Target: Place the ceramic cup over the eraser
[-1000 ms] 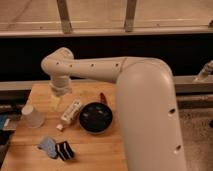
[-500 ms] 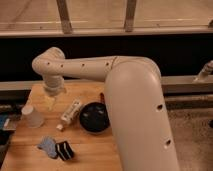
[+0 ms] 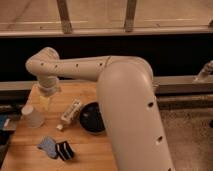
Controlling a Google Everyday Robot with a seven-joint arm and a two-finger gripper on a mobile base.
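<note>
The ceramic cup (image 3: 32, 116) is a small pale tapered cup standing upside down near the left edge of the wooden table (image 3: 30, 160). The eraser (image 3: 65, 150), a small black block with white stripes, lies toward the front of the table, below and to the right of the cup. My gripper (image 3: 46, 103) hangs down from the wrist over the table's back left part, just above and to the right of the cup and apart from it. It is open, with nothing between its fingers.
A flat blue-grey piece (image 3: 48, 145) lies against the eraser's left side. A long white tube (image 3: 70, 113) lies slanted at mid table, and a round black bowl (image 3: 93, 118) sits right of it. My bulky white arm (image 3: 127, 105) covers the table's right side.
The arm has swung left, carrying the gripper from above the tube toward the cup. The objects on the table have not moved.
</note>
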